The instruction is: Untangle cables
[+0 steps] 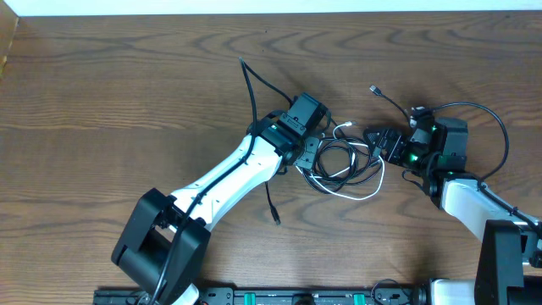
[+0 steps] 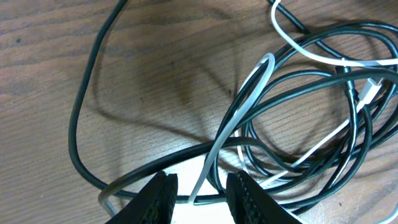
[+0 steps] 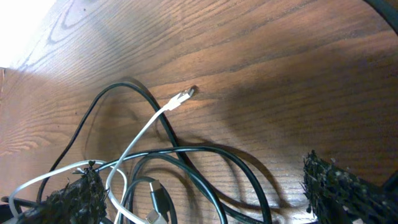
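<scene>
The cables lie in one tangle at mid-table: black loops with a white cable woven through them. My left gripper sits low at the tangle's left edge. Its jaws stand narrowly apart with one white strand running between them, and neither pad touches it. At the tangle's right edge, my right gripper is open wide over black loops. The white cable's plug rests on the wood beyond them.
One black tail runs toward the far side. Another tail ends near the left arm, and a third plug end lies beyond the right gripper. The right arm's own thick wire loops at the right. The table's far edge is well away.
</scene>
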